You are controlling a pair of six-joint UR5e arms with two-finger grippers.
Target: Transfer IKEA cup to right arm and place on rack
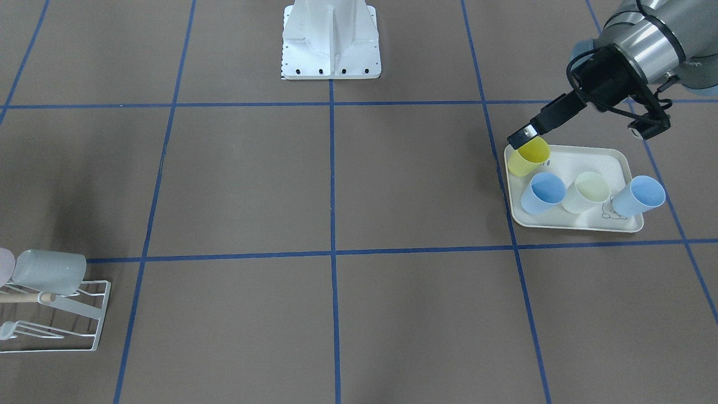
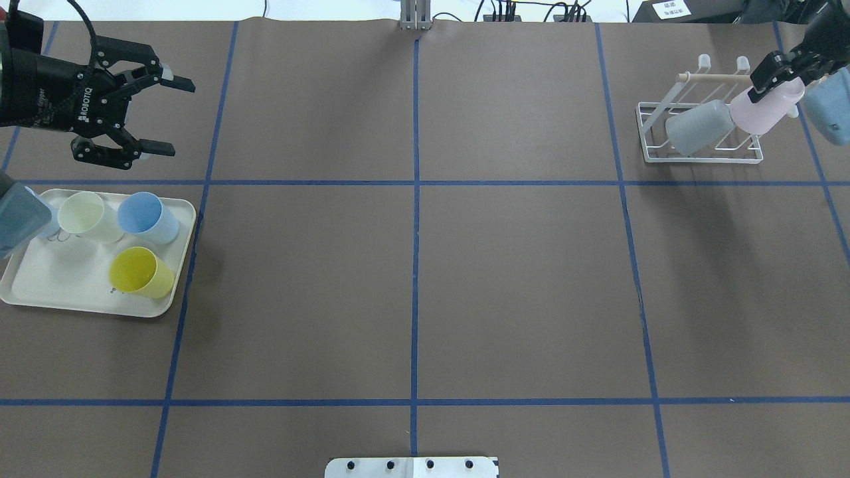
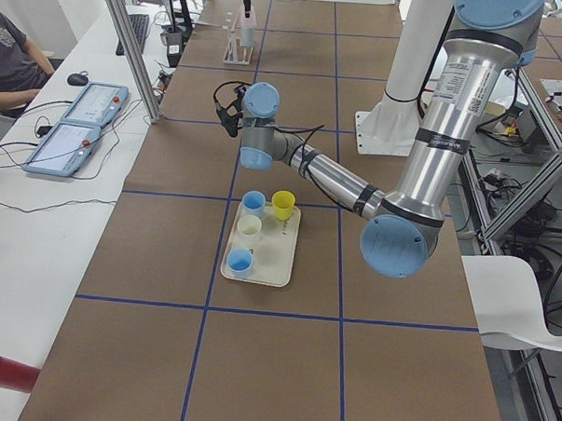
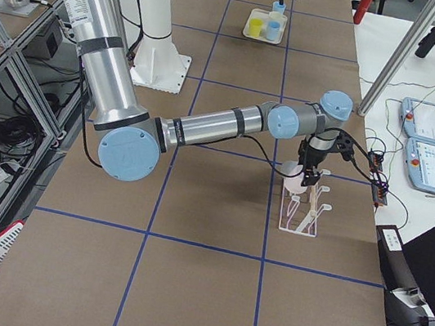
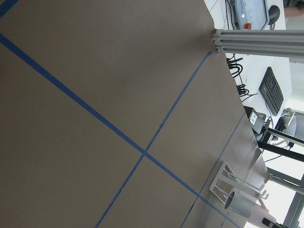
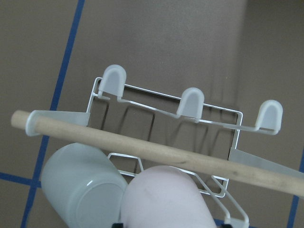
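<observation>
My right gripper (image 2: 773,73) is shut on a pink cup (image 2: 764,109) and holds it tilted at the white wire rack (image 2: 704,158), beside a grey cup (image 2: 697,127) that rests on the rack. In the right wrist view the pink cup (image 6: 166,199) and the grey cup (image 6: 80,185) lie just under the wooden rod (image 6: 142,149). My left gripper (image 2: 180,117) is open and empty, just beyond the cream tray (image 2: 66,292). The tray holds a yellow cup (image 2: 139,272), a blue cup (image 2: 147,218), a cream cup (image 2: 86,216) and a second blue cup (image 1: 639,196).
The brown table carries blue tape lines. The robot's white base plate (image 1: 331,45) stands at the table's middle edge. An aluminium post (image 3: 129,50), control tablets (image 3: 74,136) and an operator (image 3: 8,49) are along the far side.
</observation>
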